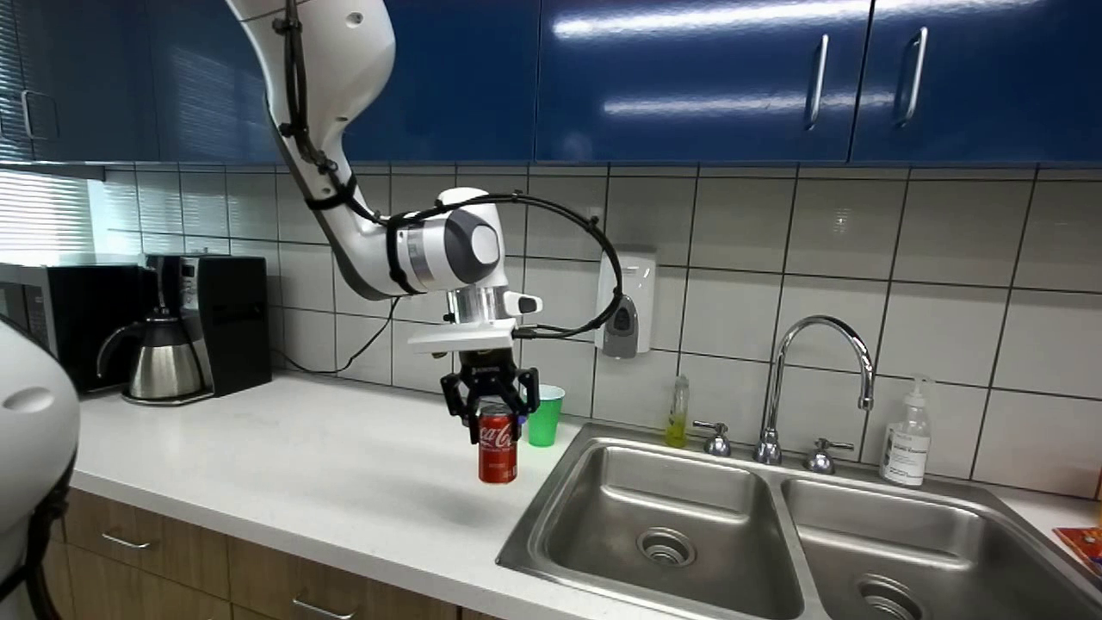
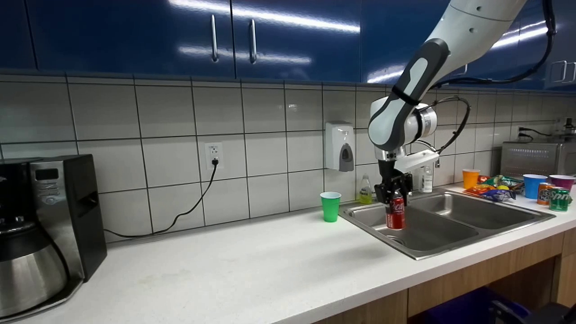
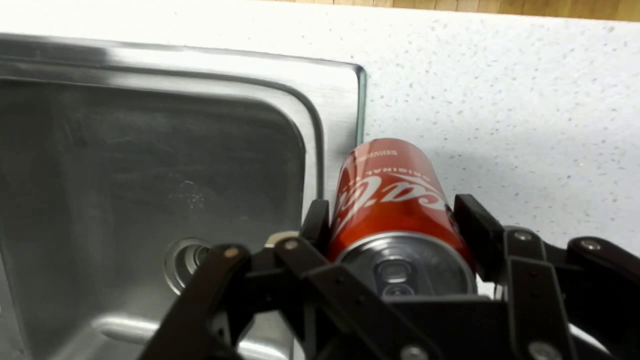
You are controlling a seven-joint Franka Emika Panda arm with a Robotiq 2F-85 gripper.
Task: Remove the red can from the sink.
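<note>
The red can [image 1: 498, 455] hangs about upright in the hand [image 1: 497, 424], which is clamped on its upper sides. It is aloft, near the edge where the sink [image 3: 337, 105] meets the worktop [image 1: 301, 465]. I'd carry it well over the worktop, clear of the sink and the green cup [image 2: 330, 209], lower it slowly and level, and let go only once its base sits flat.

It was a kitchen. A steel double sink [image 1: 680, 491] was set in a pale counter [image 1: 301, 465] beneath blue cupboards [image 1: 689, 69]. A coffee maker [image 1: 232, 327] stood by the tiled wall [image 1: 740, 224].
</note>
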